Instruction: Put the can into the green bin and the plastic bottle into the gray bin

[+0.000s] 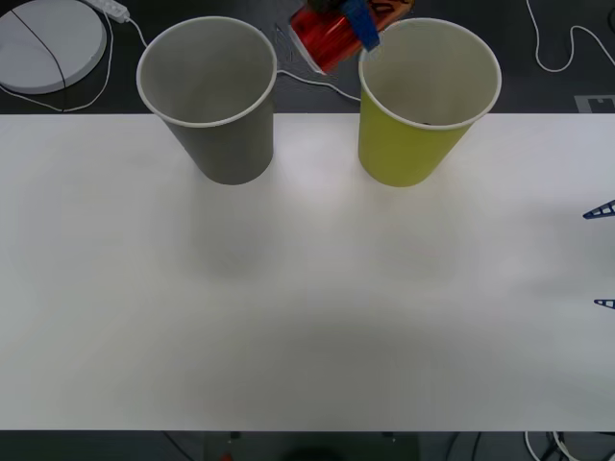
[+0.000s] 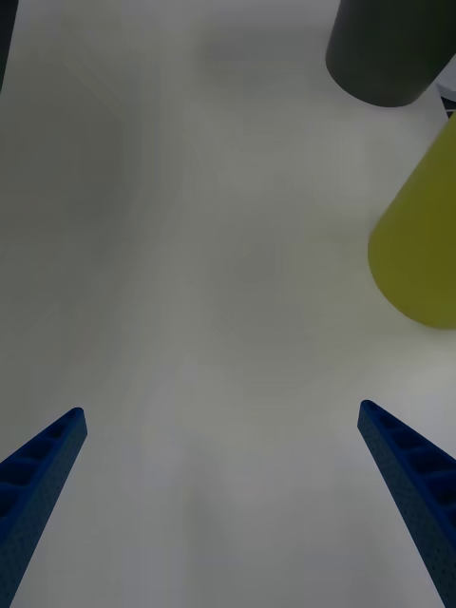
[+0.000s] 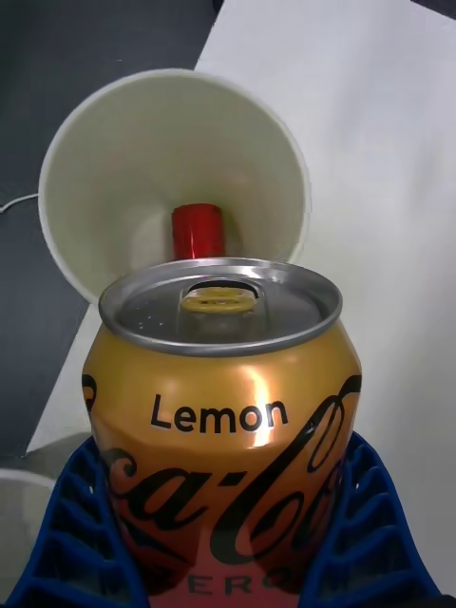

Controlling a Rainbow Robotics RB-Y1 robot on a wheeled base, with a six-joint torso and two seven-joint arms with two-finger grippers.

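I've got the small red and gold drink can (image 3: 220, 418) clamped between the blue ribbed fingers of my left gripper (image 1: 357, 27), held up at about twelve o'clock in the front view, just off the far-left rim of the large yellow-green tapered bin (image 1: 423, 101). In the left wrist view the can's long axis points at a white-rimmed bin mouth with a small red object (image 3: 197, 231) already at the bottom; I can't tell what that object is. The can reads "Lemon" with part of a black script logo below, and cut-off letters I read as "ER". The large gray tapered bin (image 1: 213, 94) stands to the left, apart. My right gripper (image 2: 223, 494) idles at three o'clock, jaws apart, over the white table (image 1: 307, 317).
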